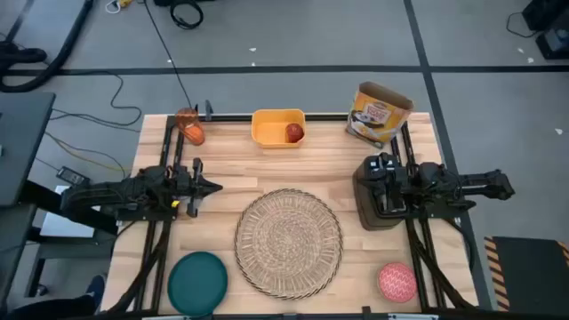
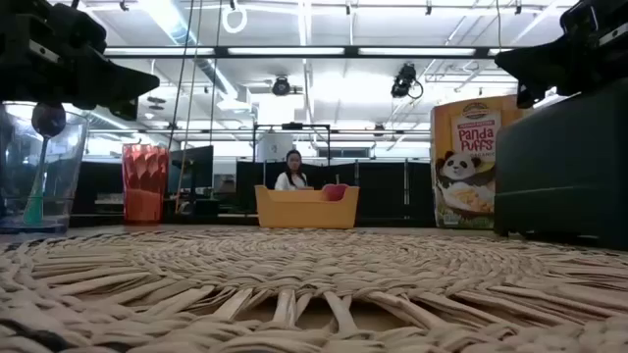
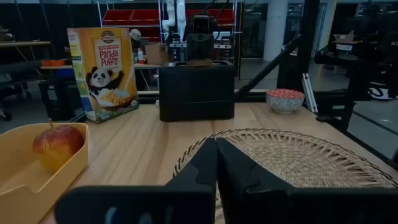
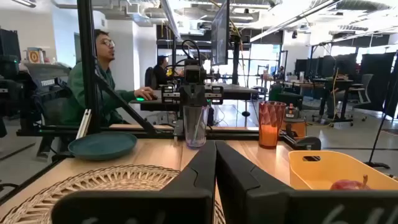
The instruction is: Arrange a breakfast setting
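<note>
"Panda Puffs" reads on the cereal box (image 3: 102, 71) on the wooden table (image 1: 231, 173); both grippers, left (image 1: 213, 187) and right (image 1: 369, 188), hover closed beside the central placemat (image 1: 289, 242); apple (image 1: 294, 133) lies in the tub (image 1: 277, 127).

Teal plate (image 1: 197, 283) wholly in frame

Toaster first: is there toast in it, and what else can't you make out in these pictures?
- Toaster slots: in the high view the right gripper covers them, so whether toast sits inside cannot be told.
- Clear cup: cut off by the low view's left edge; in the high view it seems to be hidden under the left gripper.
- Apple: in the right wrist view the yellow tub wall hides all but its top.
</note>
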